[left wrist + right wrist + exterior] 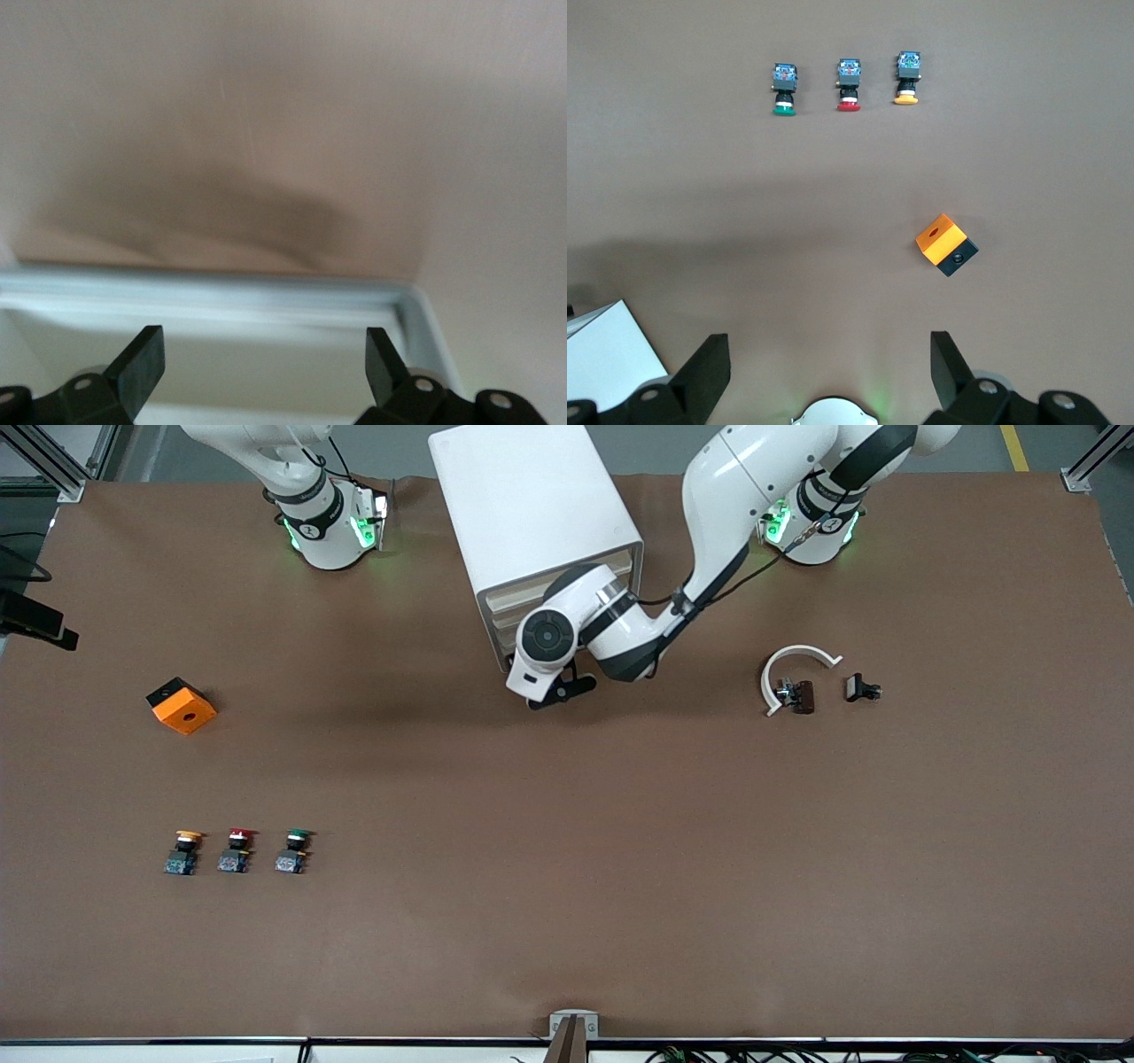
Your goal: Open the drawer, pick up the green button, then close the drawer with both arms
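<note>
The white cabinet (pixel 532 514) stands at the robots' edge of the table, its stacked drawer fronts (pixel 567 592) facing the front camera and looking shut where they show. My left gripper (pixel 558 691) is low in front of the drawers, open and empty. In the left wrist view it (pixel 266 363) is close to a cream-white drawer front (pixel 266 177) with a pale rim (pixel 213 292). The green-capped button (pixel 292 850) lies on the table toward the right arm's end, also in the right wrist view (pixel 784 88). My right gripper (pixel 830 363) waits open and empty, high above its base.
A red-capped button (pixel 236 850) and a yellow-capped button (pixel 182 852) lie in a row beside the green one. An orange cube (pixel 182 706) lies farther from the front camera. A white curved part (pixel 793 669) and a small black piece (pixel 861 688) lie toward the left arm's end.
</note>
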